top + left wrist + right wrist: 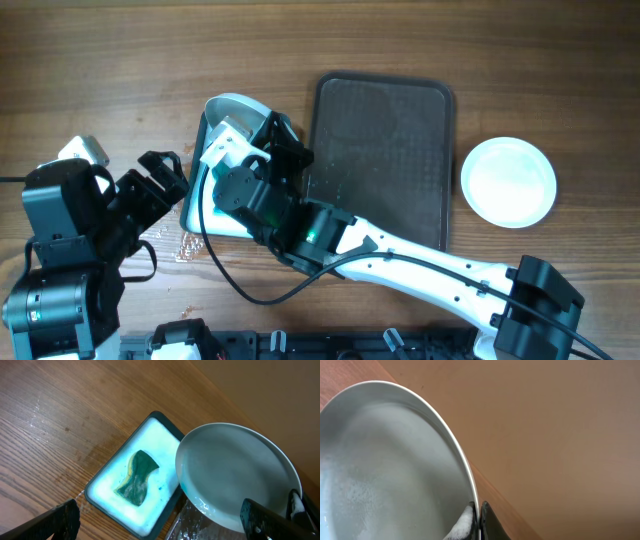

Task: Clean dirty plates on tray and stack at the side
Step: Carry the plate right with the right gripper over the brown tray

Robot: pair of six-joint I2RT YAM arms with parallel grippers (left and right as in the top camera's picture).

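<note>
On the wooden table point(100, 60) lies the tray point(385, 160).

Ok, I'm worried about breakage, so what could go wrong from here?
The right hand pinches the plate only at its rim, and the plate looks wet, so it could slip. It hangs tilted over the edge of the sponge tray, so a drop could strike that or the table.

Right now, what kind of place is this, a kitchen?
Probably a robot practice table, not a real kitchen: a wooden table, a green sponge in a small tray, and the right gripper holding a white plate.
</note>
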